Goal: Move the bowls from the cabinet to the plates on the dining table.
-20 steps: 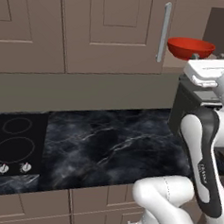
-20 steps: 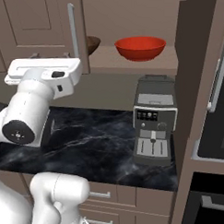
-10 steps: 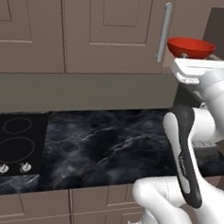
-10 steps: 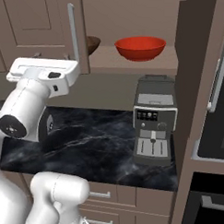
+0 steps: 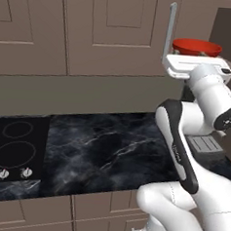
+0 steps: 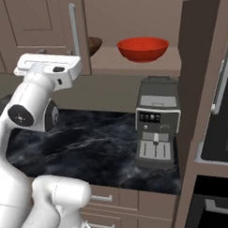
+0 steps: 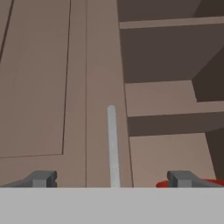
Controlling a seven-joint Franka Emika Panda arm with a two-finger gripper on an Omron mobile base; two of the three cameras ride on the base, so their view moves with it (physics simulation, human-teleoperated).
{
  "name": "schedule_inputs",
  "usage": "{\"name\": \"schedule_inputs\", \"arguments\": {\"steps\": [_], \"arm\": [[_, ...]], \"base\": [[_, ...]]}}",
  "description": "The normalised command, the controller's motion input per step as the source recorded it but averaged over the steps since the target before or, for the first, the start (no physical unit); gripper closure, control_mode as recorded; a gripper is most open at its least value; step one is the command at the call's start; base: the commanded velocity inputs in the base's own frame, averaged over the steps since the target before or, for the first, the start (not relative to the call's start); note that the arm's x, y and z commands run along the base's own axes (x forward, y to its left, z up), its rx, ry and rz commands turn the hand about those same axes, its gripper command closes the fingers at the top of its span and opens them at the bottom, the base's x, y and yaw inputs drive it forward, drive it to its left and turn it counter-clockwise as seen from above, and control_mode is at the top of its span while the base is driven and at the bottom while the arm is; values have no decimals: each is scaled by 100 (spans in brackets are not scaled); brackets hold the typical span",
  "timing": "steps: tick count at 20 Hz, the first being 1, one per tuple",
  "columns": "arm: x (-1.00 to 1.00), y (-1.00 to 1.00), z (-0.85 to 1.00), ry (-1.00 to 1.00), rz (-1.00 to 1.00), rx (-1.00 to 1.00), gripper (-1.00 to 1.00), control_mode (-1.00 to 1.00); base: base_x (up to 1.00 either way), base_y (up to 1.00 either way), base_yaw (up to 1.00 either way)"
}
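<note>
Two bowls (image 6: pixel 143 48) sat on the open cabinet (image 6: pixel 132 65) shelf; the claw (image 7: pixel 111 178), spread wide and empty, next needed to reach forward to the cabinet door's handle.

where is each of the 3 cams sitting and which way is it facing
Left base view: behind the arm's left, facing the cabinet and counter; arm rises lower right.
Right base view: behind its right, facing the coffee machine; arm lower left.
Hand view: on the hand, facing the open gripper and door handle.
Shared: the red bowl.
</note>
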Motion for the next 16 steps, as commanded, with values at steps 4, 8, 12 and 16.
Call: {"name": "schedule_inputs", "arguments": {"steps": [4, 8, 12, 16], "arm": [[47, 10, -6, -2, 0, 0, -100, -100], [52, 10, -3, -2, 0, 0, -100, -100], [48, 3, 0, -2, 0, 0, -100, -100], [40, -2, 0, -1, 0, 0, -100, -100]], "base": [[0, 0, 0], [0, 0, 0], [0, 0, 0], [0, 0, 0]]}}
